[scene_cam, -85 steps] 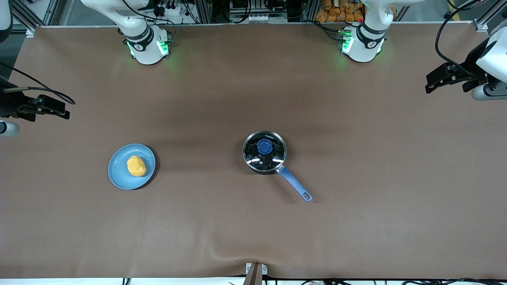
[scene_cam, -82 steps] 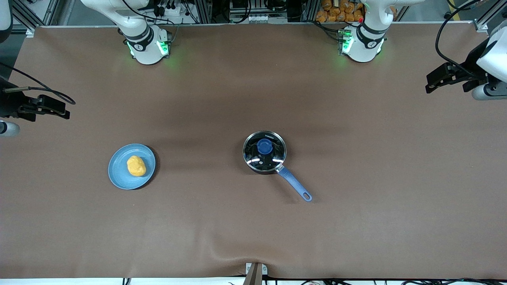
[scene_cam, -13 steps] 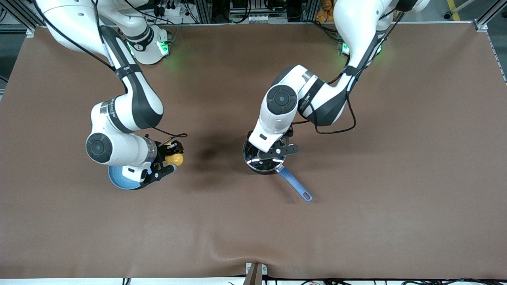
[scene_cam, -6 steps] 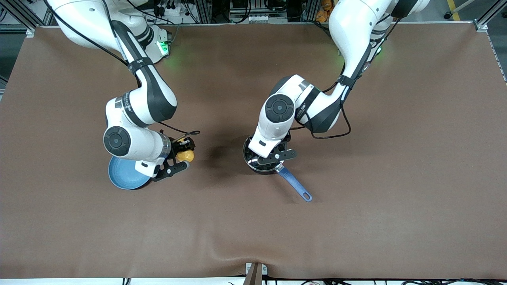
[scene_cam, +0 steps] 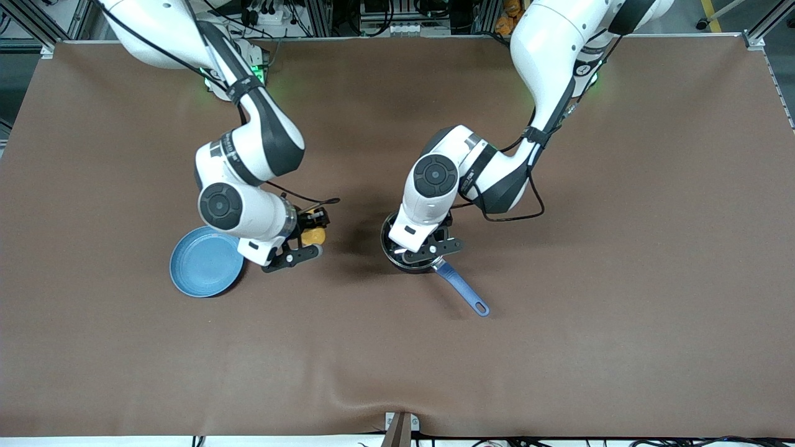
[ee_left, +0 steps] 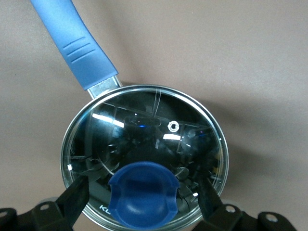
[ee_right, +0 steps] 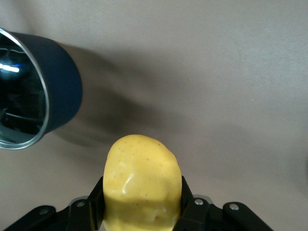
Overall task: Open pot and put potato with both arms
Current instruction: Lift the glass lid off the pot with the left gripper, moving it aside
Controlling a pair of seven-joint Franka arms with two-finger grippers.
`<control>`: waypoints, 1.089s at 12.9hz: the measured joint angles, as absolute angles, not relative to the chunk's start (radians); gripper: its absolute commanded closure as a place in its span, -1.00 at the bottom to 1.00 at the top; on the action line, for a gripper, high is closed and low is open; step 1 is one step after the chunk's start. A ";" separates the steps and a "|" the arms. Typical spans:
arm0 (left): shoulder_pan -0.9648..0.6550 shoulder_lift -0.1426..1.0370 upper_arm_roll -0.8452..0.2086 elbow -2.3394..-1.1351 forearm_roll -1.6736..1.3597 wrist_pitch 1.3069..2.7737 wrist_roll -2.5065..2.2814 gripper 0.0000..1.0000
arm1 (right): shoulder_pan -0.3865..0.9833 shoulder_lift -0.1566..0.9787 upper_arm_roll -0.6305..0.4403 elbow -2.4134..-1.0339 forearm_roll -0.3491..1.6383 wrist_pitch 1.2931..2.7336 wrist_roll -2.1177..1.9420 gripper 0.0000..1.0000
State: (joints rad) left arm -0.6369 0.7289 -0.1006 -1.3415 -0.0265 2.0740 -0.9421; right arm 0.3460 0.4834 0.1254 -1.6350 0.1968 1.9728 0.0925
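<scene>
Step in hand: lid removal and potato transfer, running together. The left pincer point(ee_left: 143, 202) sits low over the pot point(scene_cam: 415, 248) near the middle of the bench, its fingers point(ee_left: 72, 199) spread wide on either side of the blue knob point(ee_left: 143, 199) and gripping nothing; the glass lid point(ee_left: 144, 159) is not yet off. The right pincer point(scene_cam: 307, 239) is clamped on the potato point(ee_right: 143, 183), in the air between the empty blue plate point(scene_cam: 205, 261) and the pot. Next, the left pincer must likely close on the knob and lift the lid clear before the potato arrives. The potato is lumpy, yellow-orange and intact.
</scene>
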 measured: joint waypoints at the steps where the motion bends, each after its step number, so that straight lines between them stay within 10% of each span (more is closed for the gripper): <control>1: -0.639 0.729 -0.101 -1.342 -0.024 2.074 -0.946 -0.71 | 0.353 0.483 0.125 -1.635 0.197 1.974 0.104 0.97; 5: -0.641 0.736 -0.101 -1.342 -0.023 2.074 -0.951 -0.22 | 0.365 0.483 0.125 -1.635 0.197 1.985 0.137 0.99; 8: -0.641 0.737 -0.101 -1.341 -0.023 2.075 -0.952 0.89 | 0.384 0.483 0.125 -1.635 0.197 1.994 0.171 1.00; 14: -0.638 0.682 -0.100 -1.312 -0.021 2.032 -0.968 1.00 | 0.418 0.482 0.126 -1.616 0.197 2.004 0.255 1.00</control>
State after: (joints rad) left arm -0.6381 0.6818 -0.1005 -1.3116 -0.0213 2.0320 -0.9679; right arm 0.4182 0.4819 0.1259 -1.6161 0.1969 2.0039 0.2555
